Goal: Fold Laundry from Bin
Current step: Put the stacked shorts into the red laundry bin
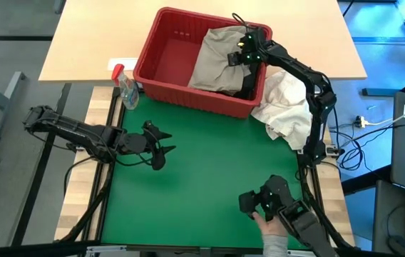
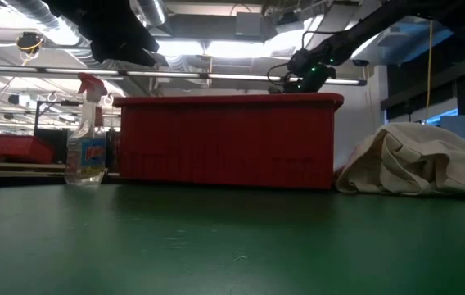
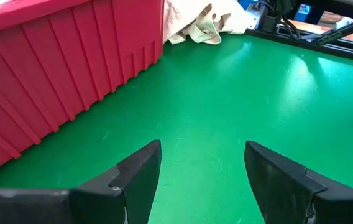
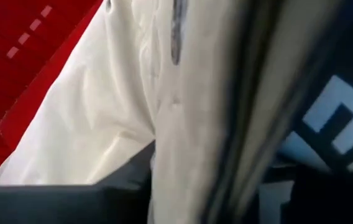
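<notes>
Hovering at left of the high view over the green mat: left gripper, fingers spread wide, nothing between them. Spray bottle upper left, just beside the red bin at top centre. Khaki garment heaped in bin's right half. Right gripper down on that garment; finger spread cannot tell. White cloth bundle right of bin.

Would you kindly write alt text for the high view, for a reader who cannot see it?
The right gripper reaches into the red bin onto a khaki garment. The left gripper hovers open over the green mat. A white cloth bundle lies beside the bin.
</notes>
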`<state>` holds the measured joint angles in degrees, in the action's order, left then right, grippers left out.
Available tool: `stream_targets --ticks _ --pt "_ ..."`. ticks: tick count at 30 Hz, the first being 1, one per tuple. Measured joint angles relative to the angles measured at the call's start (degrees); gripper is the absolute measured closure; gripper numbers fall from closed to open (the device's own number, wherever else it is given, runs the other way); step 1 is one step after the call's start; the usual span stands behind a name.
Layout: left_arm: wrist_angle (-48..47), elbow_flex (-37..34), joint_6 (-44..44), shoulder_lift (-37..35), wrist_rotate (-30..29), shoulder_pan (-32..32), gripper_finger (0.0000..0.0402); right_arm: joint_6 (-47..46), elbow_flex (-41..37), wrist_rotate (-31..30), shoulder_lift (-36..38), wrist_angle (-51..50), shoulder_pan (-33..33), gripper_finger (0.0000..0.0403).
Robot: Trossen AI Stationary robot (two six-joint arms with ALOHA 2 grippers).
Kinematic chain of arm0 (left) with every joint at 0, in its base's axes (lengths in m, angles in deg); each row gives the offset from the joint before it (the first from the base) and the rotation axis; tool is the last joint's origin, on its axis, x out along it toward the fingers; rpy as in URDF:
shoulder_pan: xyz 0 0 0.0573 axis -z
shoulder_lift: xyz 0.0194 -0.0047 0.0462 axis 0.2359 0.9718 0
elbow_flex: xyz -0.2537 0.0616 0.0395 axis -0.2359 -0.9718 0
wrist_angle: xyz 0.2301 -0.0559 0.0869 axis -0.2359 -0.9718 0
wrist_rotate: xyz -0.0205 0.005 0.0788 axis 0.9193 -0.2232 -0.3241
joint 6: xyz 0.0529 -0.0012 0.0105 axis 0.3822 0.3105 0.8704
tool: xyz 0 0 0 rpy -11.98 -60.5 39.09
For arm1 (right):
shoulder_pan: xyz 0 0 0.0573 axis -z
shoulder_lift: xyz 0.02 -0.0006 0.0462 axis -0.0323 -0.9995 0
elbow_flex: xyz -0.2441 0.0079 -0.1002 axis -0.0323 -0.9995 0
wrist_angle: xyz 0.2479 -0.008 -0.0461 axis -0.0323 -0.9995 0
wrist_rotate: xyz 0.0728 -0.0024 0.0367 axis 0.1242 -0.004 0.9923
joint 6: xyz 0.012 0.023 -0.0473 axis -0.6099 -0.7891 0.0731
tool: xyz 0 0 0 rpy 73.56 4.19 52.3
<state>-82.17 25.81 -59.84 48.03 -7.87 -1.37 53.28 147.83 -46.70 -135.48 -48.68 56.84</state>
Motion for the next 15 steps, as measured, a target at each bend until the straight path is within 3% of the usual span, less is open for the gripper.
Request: stream_targets --ticks 5,8,15 --pt "0.00 0.00 0.19 0.00 0.27 0.00 0.0176 -0.29 0.08 0.35 0.00 -0.05 0.04 0.0159" --pt "0.00 0.00 0.17 0.00 0.49 0.00 0.0176 -0.15 2.26 1.52 -0.04 -2.89 0.21 0.0119" --pt "0.00 0.00 0.17 0.00 0.57 0.00 0.0176 4.94 15.32 -9.13 0.90 -19.03 0.50 0.0097"
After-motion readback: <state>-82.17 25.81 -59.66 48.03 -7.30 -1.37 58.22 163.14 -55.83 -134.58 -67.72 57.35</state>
